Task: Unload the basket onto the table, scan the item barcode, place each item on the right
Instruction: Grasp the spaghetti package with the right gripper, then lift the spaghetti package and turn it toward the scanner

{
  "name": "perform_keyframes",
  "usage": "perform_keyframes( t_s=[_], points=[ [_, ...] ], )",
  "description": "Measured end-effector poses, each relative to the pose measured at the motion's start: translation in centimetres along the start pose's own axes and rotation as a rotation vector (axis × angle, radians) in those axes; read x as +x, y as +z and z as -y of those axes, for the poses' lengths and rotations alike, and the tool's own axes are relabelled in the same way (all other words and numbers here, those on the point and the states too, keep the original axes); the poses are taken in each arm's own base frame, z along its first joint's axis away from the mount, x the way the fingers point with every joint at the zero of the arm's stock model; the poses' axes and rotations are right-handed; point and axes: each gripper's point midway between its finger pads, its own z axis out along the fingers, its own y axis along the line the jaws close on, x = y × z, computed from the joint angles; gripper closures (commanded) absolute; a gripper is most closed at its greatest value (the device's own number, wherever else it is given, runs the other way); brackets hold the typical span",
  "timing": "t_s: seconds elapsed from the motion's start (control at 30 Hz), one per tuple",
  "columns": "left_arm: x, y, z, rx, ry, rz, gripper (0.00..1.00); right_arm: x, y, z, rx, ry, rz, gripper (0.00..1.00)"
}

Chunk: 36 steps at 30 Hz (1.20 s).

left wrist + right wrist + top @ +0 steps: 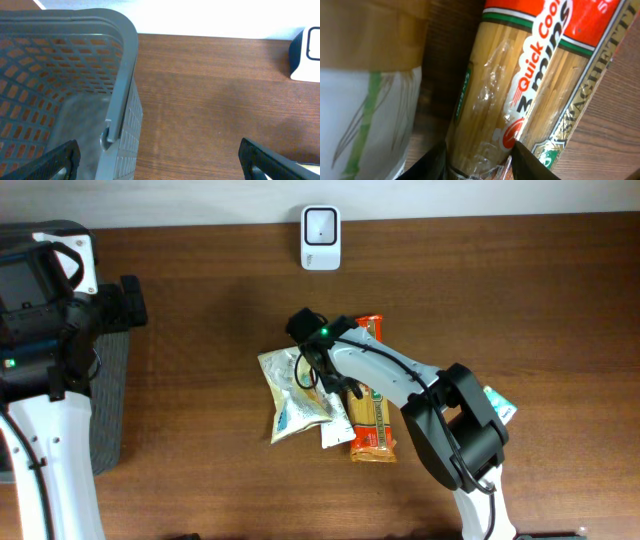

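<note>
This looks like a mock shop checkout built on a robot test bench, not a real store. A brown wooden table (520, 300) has a plain white surface along its far edge. At 12 o'clock on it sits a small white barcode scanner (320, 238). At 9 o'clock is a grey plastic shopping basket (125, 70) with latticed walls. Near the centre lie packaged groceries, a spaghetti packet (490, 100) printed "Quick Cook" and a pale pouch (295, 395). Two white-and-black robot arms work the table, the left arm (50, 450) at 8 o'clock and the right arm (390, 370) reaching in from 5 o'clock.
</note>
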Motion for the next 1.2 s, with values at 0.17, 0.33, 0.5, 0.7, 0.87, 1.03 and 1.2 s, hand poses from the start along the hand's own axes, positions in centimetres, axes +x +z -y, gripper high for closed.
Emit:
perform_keyframes(
  t_s=[0.17,0.33,0.5,0.7,0.87,1.03,1.2],
  points=[
    [0.0,0.0,0.0,0.000,0.000,0.000,0.01,0.3,-0.5,0.8,0.039,-0.038,-0.024,0.96],
    [0.0,0.0,0.0,0.000,0.000,0.001,0.01,0.9,-4.8,-1.9,-0.227,-0.099,-0.180,0.96],
    [0.0,0.0,0.0,0.000,0.000,0.000,0.01,-2.0,-7.3,-3.0,-0.733,-0.035,-0.154,0.96],
    [0.0,0.0,0.0,0.000,0.000,0.000,0.01,0.8,0.5,4.7,-0.875,0.260,-0.204,0.68],
    [0.0,0.0,0.0,0.000,0.000,0.000,0.01,3.3,4.3,12.3,-0.688,0.358,-0.252,0.48],
    [0.0,0.0,0.0,0.000,0.000,0.000,0.01,3.0,1.0,10.0,-0.894,0.214,-0.207,0.18],
    [0.0,0.0,0.0,0.000,0.000,0.000,0.01,4.5,1.0,5.9,-1.012,0.166,-0.184,0.24]
  ],
)
